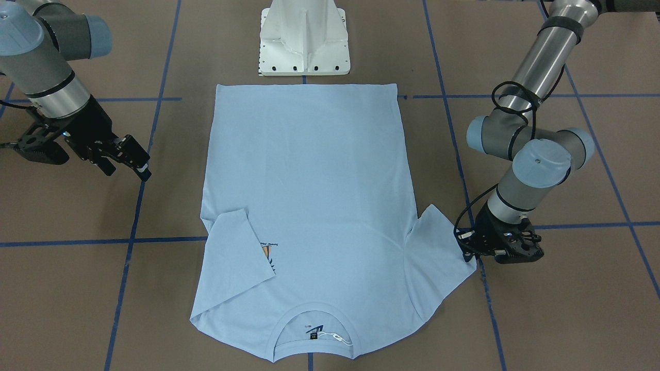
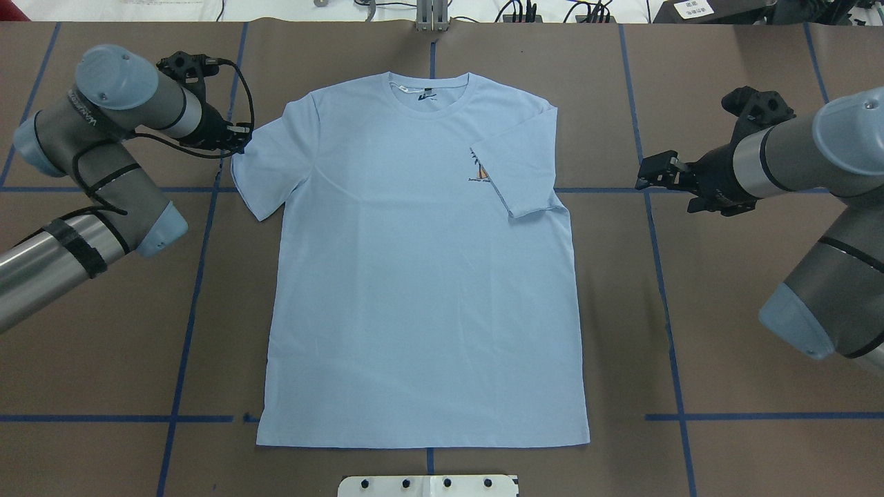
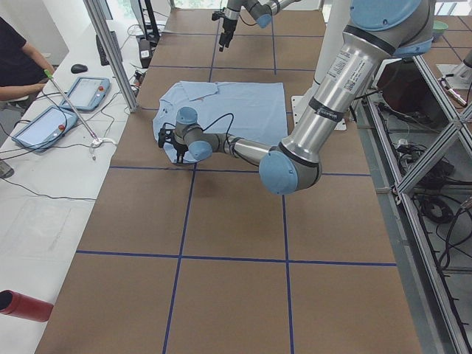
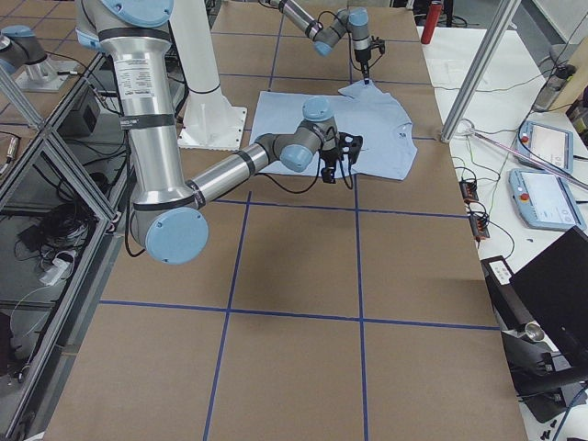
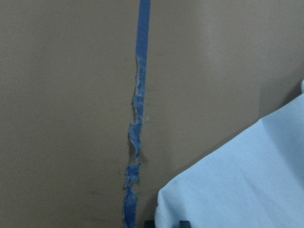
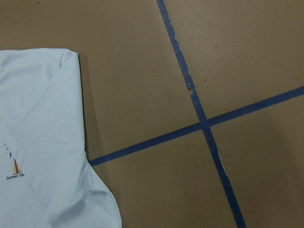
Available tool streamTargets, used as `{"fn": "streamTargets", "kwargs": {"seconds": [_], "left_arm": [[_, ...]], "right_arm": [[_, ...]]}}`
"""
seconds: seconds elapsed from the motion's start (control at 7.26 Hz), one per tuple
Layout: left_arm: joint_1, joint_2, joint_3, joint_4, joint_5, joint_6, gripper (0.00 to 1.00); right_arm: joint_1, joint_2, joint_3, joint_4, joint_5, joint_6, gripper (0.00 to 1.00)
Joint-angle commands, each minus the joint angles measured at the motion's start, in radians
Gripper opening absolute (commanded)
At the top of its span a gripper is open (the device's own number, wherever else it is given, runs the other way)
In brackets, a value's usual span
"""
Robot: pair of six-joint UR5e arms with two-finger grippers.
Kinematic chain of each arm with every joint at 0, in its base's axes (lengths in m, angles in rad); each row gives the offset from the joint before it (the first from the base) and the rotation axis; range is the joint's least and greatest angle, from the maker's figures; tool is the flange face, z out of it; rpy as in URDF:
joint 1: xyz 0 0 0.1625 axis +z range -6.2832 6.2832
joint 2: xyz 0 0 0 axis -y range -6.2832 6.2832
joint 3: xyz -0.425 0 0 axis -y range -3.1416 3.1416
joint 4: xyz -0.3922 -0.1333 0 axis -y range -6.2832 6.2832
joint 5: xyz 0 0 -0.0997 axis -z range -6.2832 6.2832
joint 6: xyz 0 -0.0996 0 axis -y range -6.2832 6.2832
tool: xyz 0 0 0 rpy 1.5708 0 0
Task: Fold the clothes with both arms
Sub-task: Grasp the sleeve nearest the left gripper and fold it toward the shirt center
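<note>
The light blue T-shirt (image 2: 421, 276) lies flat on the brown table, front up, collar away from the robot base. One sleeve (image 2: 518, 172) is folded in over the chest and half covers the sailboat print (image 2: 480, 171). The other sleeve (image 2: 269, 172) lies spread out. My left gripper (image 2: 238, 141) is down at that sleeve's outer edge (image 1: 466, 250). In the left wrist view the sleeve (image 5: 237, 180) runs in between close-set fingertips. My right gripper (image 2: 649, 176) is open and empty above bare table, off the folded sleeve's side (image 1: 129, 159).
The white pedestal base (image 1: 304, 41) stands at the shirt's hem end. Blue tape lines (image 6: 199, 118) cross the table. An operator's bench with tablets (image 3: 44, 122) runs along the collar side. A red cylinder (image 3: 22, 306) lies on that bench.
</note>
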State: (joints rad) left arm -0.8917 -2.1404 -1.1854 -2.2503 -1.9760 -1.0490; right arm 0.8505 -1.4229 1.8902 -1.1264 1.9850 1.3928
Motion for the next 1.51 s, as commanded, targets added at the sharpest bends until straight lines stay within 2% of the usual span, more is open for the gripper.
{"fn": "streamTargets", "kwargs": {"seconds": [0.0, 0.28, 0.41, 0.55, 0.69, 0.83, 0.96, 1.1, 1.24, 1.38], "left_arm": [[0.002, -0.062, -0.031, 0.037, -0.032, -0.07, 0.0], [0.081, -0.178, -0.019, 0.078, -0.027, -0.202, 0.0], [0.126, -0.256, 0.045, 0.083, -0.017, -0.291, 0.0], [0.141, -0.277, 0.075, 0.08, 0.009, -0.311, 0.0], [0.142, -0.285, 0.069, 0.072, 0.015, -0.313, 0.99], [0.145, -0.282, 0.005, 0.074, 0.009, -0.388, 0.99], [0.17, -0.232, -0.123, 0.081, 0.006, -0.413, 0.99], [0.192, -0.143, -0.272, 0.084, 0.006, -0.414, 0.99], [0.194, -0.074, -0.38, 0.084, -0.012, -0.414, 0.99], [0.194, -0.028, -0.438, 0.084, -0.032, -0.411, 0.99]], "right_arm": [[-0.001, -0.011, -0.006, 0.002, 0.0, -0.001, 1.0], [0.001, -0.013, -0.006, 0.002, -0.002, -0.003, 1.0], [0.001, -0.014, -0.008, 0.002, -0.002, -0.001, 1.0], [-0.001, -0.013, -0.009, 0.001, -0.005, 0.0, 1.0], [-0.002, -0.011, -0.014, 0.001, -0.011, 0.003, 1.0], [-0.007, -0.004, -0.011, 0.002, -0.009, 0.012, 1.0], [-0.043, -0.007, 0.0, 0.002, -0.012, 0.024, 1.0], [-0.118, -0.014, 0.022, 0.001, -0.043, 0.117, 1.0], [-0.23, -0.027, 0.07, -0.006, -0.105, 0.247, 1.0], [-0.374, -0.093, 0.145, -0.006, -0.212, 0.388, 1.0]]}}
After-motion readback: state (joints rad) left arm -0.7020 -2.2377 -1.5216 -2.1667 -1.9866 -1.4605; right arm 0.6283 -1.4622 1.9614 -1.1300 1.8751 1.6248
